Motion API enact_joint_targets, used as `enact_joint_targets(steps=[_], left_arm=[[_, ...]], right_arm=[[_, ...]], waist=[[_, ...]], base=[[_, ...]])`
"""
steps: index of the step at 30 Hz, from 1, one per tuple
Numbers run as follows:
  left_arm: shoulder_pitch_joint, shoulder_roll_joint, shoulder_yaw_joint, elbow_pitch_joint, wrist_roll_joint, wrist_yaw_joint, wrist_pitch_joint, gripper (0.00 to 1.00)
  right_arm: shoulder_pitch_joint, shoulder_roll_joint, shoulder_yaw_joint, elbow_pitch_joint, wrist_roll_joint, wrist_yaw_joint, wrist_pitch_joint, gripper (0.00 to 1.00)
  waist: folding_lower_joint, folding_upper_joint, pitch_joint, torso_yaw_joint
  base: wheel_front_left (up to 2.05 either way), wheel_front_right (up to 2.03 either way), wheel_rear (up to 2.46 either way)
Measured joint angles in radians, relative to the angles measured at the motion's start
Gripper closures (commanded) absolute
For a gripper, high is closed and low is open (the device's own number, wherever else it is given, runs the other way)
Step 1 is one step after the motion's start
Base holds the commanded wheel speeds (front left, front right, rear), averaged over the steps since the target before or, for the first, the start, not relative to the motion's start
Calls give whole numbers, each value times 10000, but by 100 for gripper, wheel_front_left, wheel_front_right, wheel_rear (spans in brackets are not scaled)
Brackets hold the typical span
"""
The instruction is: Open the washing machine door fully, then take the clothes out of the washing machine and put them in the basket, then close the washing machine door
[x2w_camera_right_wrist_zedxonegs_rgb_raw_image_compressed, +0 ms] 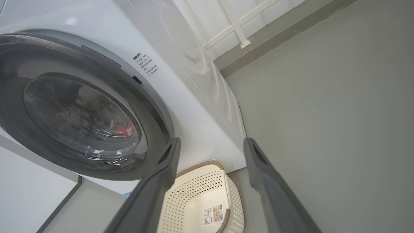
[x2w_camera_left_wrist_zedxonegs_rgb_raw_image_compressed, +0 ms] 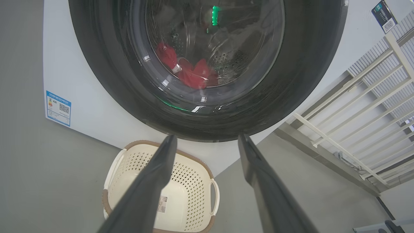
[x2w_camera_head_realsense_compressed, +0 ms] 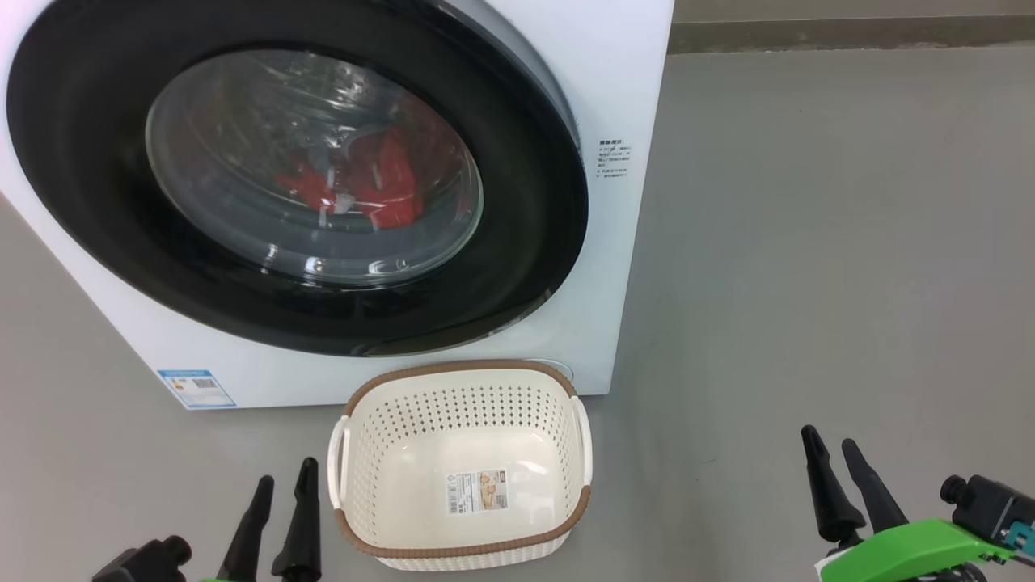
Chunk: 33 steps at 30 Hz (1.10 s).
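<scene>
The white washing machine (x2w_camera_head_realsense_compressed: 623,97) fills the upper left of the head view. Its round black-rimmed door (x2w_camera_head_realsense_compressed: 534,210) looks shut against the front, and red clothes (x2w_camera_head_realsense_compressed: 380,182) show through the glass. From the left wrist the door (x2w_camera_left_wrist_zedxonegs_rgb_raw_image_compressed: 106,81) and clothes (x2w_camera_left_wrist_zedxonegs_rgb_raw_image_compressed: 194,72) appear straight ahead; from the right wrist the door (x2w_camera_right_wrist_zedxonegs_rgb_raw_image_compressed: 19,55) lies to the left. The cream basket (x2w_camera_head_realsense_compressed: 461,380) stands on the floor in front of the machine, nothing in it but its paper label. My left gripper (x2w_camera_head_realsense_compressed: 285,475) is open at the basket's left. My right gripper (x2w_camera_head_realsense_compressed: 830,443) is open, well off to its right.
Grey floor (x2w_camera_head_realsense_compressed: 808,283) stretches to the right of the machine up to a wall skirting. A white railing (x2w_camera_left_wrist_zedxonegs_rgb_raw_image_compressed: 349,129) stands beyond the machine's right side. A blue label (x2w_camera_head_realsense_compressed: 196,388) sits on the machine's lower left front.
</scene>
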State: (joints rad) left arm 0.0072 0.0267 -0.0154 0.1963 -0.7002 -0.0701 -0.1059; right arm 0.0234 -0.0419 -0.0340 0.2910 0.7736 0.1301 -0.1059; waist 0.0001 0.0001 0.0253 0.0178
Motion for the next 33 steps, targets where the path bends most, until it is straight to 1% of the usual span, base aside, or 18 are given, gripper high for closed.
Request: enact_joint_targets(steps=[9,11,21,33], left_arm=[[144,46,-119,-182,1037,12,-249,0],[144,58,-136,-240,1304,96,-301,0],[162,63,-201,-366,2502,180,-596,0],[248,90,-238,-629,3900,182,-941,0]], right_arm=[[176,2,25,-94,-978,0,-274,0],[176,2,25,-132,-1175,0,-313,0],[241,2,-15,-301,-2220,0,-617,0],[400,2,-190,-531,-3496,0,-941,0]], waist=[[0,0,26,65],[0,0,27,84],[0,0,1,106],[0,0,63,78]], base=[[0,0,0],[0,0,0],[0,0,0],[0,0,0]])
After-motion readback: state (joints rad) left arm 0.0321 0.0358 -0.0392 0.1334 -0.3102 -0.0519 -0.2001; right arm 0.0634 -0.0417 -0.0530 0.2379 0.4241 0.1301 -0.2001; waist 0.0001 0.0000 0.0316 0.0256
